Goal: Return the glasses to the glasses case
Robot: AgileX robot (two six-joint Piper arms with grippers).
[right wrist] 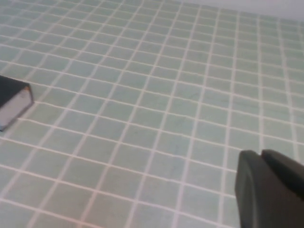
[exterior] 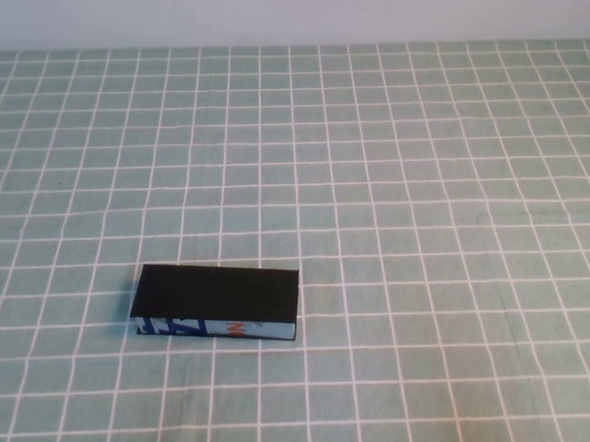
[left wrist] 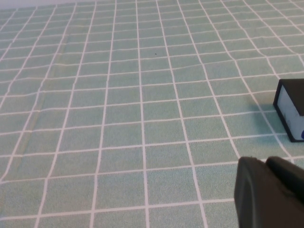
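The glasses case lies on the table left of centre, toward the near side. Its black lid is down, and its blue, white and orange printed front side faces me. One end of it shows in the left wrist view and the other end in the right wrist view. The glasses are not in view. Neither arm shows in the high view. My left gripper is shut and empty above bare cloth, well short of the case. My right gripper is shut and empty, far from the case.
A green cloth with a white grid covers the whole table. A pale wall runs along the far edge. Nothing else stands on the cloth.
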